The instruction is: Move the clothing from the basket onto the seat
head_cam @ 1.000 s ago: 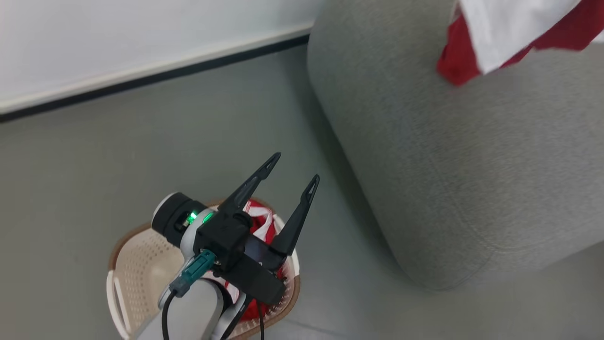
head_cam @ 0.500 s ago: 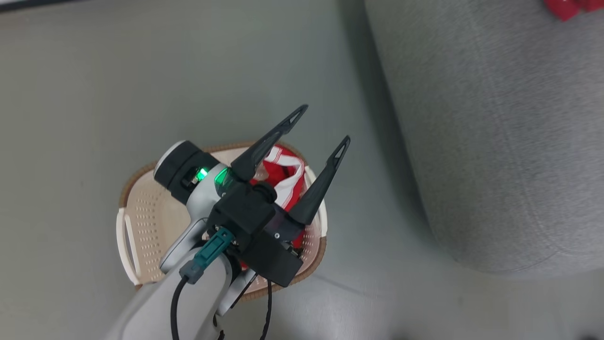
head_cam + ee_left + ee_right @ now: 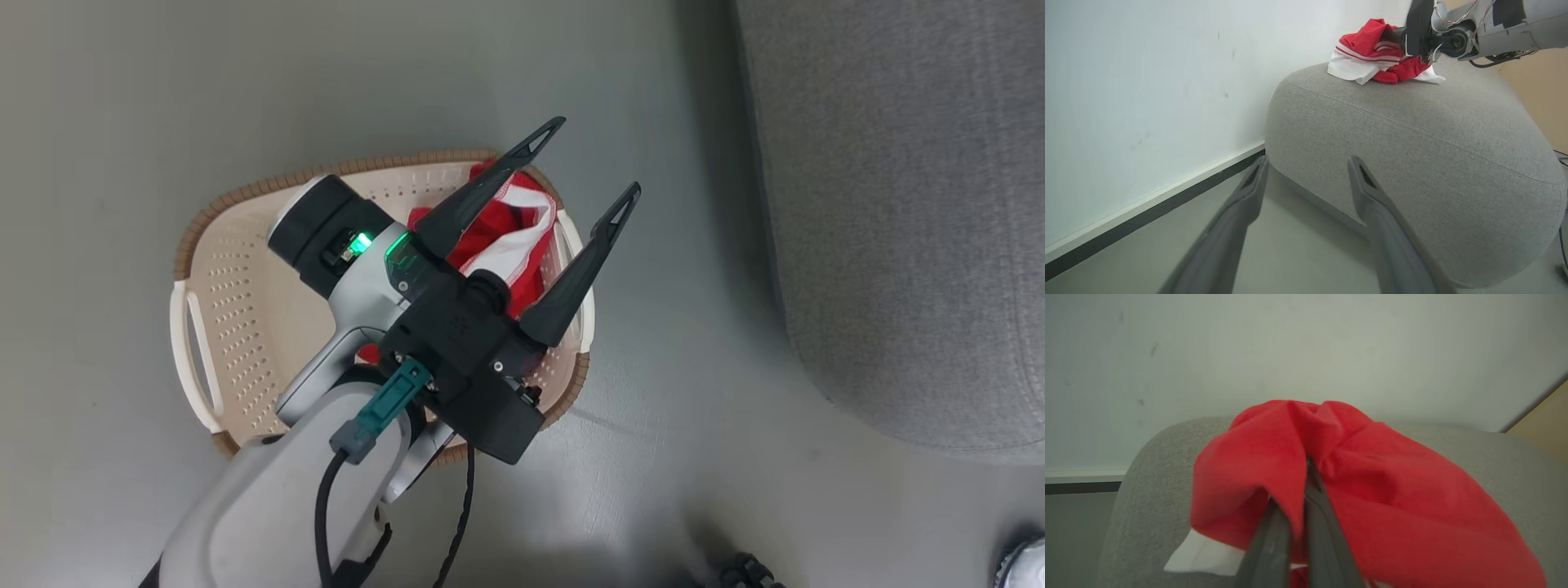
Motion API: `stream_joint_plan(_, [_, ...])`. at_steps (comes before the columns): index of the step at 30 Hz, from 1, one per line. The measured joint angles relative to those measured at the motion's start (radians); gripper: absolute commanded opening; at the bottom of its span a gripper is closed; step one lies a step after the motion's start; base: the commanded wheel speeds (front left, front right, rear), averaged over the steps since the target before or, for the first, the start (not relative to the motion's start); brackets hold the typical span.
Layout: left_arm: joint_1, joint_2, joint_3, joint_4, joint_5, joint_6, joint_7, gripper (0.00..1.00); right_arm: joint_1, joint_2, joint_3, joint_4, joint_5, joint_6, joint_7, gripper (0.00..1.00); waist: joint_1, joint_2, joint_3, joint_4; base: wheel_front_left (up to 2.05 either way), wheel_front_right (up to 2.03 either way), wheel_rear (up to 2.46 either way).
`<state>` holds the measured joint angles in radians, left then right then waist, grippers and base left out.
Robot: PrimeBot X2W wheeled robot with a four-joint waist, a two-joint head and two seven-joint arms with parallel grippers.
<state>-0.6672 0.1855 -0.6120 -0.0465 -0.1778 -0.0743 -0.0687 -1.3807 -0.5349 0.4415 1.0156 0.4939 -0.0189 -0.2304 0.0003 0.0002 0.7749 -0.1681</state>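
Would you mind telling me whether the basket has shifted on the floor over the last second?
No. The basket keeps the same gap from the seat's rounded corner; the whole head view shifted, so the camera moved.

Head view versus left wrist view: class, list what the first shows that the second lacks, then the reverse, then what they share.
Head view, not left wrist: the basket on the floor, with a red garment inside, below the left hand. Left wrist, not head: the white wall, its dark baseboard, and the right hand shut on a red-and-white garment lying on top of the sofa. Both: the sofa, the floor, and the left hand, open.
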Motion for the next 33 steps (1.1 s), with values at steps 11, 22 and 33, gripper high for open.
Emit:
stream_joint_plan(11, [-0.010,0.003,-0.002,0.054,0.001,-0.007,-0.024,1.00,0.021,0.061,0.021,0.059,-0.002,-0.007,-0.018,1.00,-0.0005,-0.0003,0.020,-0.009,0.00,0.00,0.00])
stream_joint_plan(22, [0.000,0.017,0.017,0.153,-0.013,-0.014,-0.075,1.00,0.103,0.110,0.045,0.083,-0.018,0.029,-0.024,1.00,-0.0004,-0.0003,-0.058,-0.043,0.00,0.00,0.00])
stream_joint_plan(33, [0.060,0.005,0.047,0.262,-0.063,-0.004,-0.132,1.00,0.202,0.142,0.053,0.043,-0.035,0.081,-0.026,1.00,-0.0004,-0.0003,-0.189,-0.070,0.00,0.00,0.00])
